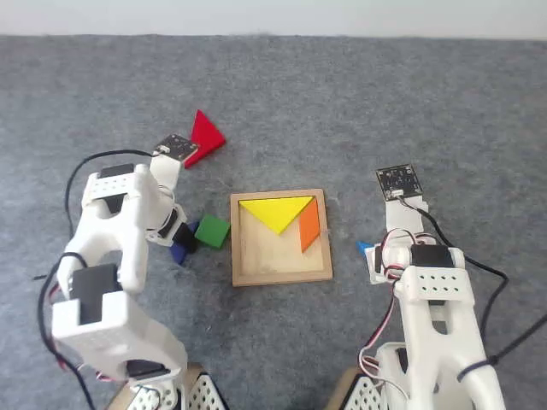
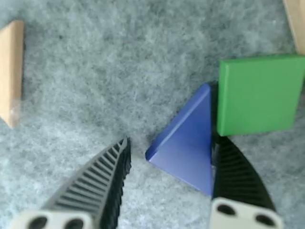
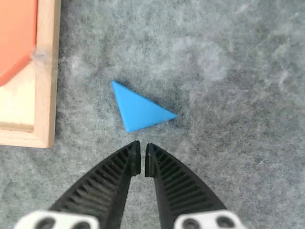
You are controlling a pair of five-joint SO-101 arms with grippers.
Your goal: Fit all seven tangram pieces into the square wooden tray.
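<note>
– Two of seven are seated in the tray [image 1: 282, 278]: yellow triangle [image 1: 275, 212] and orange piece [image 1: 309, 226]. What is judged to be in hand?

– Pickup of the dark triangle [image 2: 188, 143], found at 9 o'clock of the tray in the high view. The left pincer [image 2: 171, 143] is spread, and the triangle lies between its fingers [image 2: 107, 183]. One finger is touching or all but touching a straight edge. The other is set apart from the opposite corner.

– How is it best done?

– The green square [image 2: 259, 95] is butted against that same edge, just beside the near finger. Closing should be done slowly, so the square is neither nudged nor caught. A corner-to-edge pinch may let the piece twist, so a slight wrist turn onto two flatter faces is advised before the squeeze. The lift is best taken straight up until the square is cleared.

– And the other side?

– The right pincer [image 3: 143, 160] is pressed together, with nothing held. The pale triangle [image 3: 140, 112] lies flat just ahead of its tips, apart from them, at 3 o'clock of the tray. The red triangle [image 1: 205, 135] is noted at 11 o'clock, well apart.
</note>
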